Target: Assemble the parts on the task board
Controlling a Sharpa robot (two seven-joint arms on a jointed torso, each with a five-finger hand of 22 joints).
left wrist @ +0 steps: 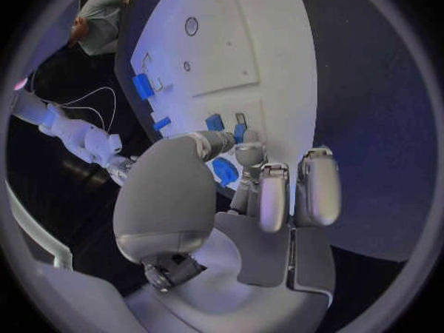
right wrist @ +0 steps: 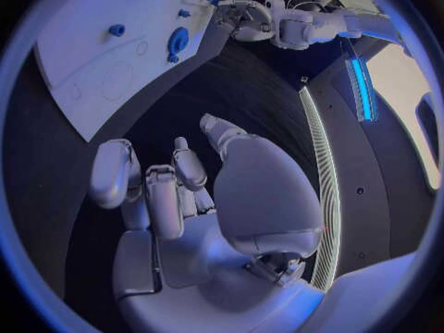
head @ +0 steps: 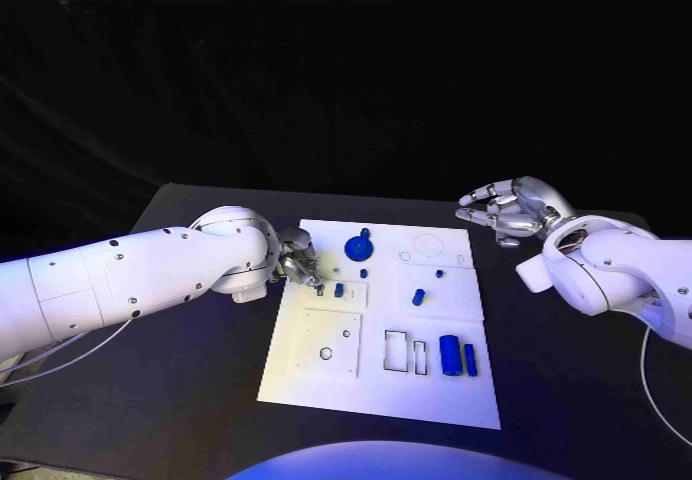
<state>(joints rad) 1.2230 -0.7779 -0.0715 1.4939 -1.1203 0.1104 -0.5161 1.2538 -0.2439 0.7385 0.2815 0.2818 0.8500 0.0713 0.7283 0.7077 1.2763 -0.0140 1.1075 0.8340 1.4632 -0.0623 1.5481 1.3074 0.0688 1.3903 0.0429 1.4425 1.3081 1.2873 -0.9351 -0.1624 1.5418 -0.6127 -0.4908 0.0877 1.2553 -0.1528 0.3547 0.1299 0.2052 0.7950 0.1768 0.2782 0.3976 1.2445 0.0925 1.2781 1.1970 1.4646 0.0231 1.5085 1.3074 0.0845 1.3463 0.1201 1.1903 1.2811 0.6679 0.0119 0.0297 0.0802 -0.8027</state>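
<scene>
Left hand at task board edge — right hand empty, raised

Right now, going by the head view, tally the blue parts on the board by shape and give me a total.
Round disc: 1
Long bars: 2
Small pieces: 5
Total: 8 blue parts on the board

The head camera looks down on the desk. Each wrist camera sits close behind its hand. All three share the task board.
</scene>
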